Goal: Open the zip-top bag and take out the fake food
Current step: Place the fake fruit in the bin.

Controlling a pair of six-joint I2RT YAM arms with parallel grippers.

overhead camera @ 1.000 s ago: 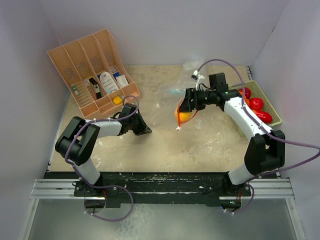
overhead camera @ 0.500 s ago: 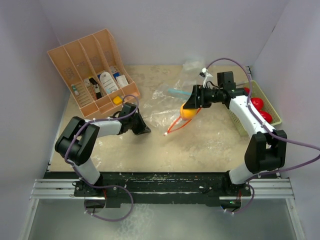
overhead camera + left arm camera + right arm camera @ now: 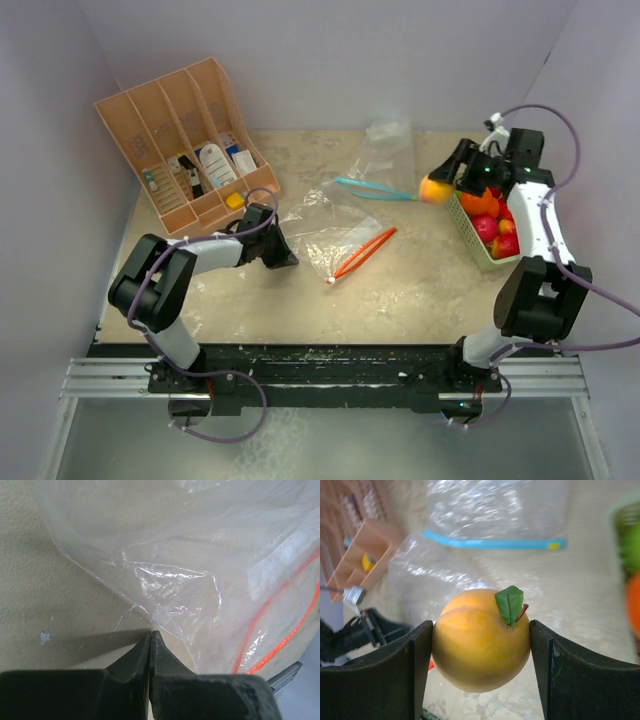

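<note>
The clear zip-top bag (image 3: 335, 228) with a red zip lies flat at mid-table, mouth toward the right; no fruit shows inside it. My left gripper (image 3: 287, 256) is shut on the bag's left corner, and the left wrist view shows its tips (image 3: 151, 633) pinched together at the film's edge (image 3: 190, 570). My right gripper (image 3: 441, 184) is shut on a yellow-orange toy peach (image 3: 432, 189) with a green leaf (image 3: 480, 640), held in the air just left of the pale green tray (image 3: 470, 236). Several red and orange toy fruits (image 3: 488, 225) lie in that tray.
A second clear bag with a blue zip (image 3: 372, 188) lies behind the first, also in the right wrist view (image 3: 495, 543). A tan divided organiser (image 3: 185, 140) with small items stands at the back left. White walls close in the table on three sides.
My right gripper has carried the peach from over the bag's mouth up and to the right, to the tray's edge. The bag has settled flat. The left gripper has stayed put.
</note>
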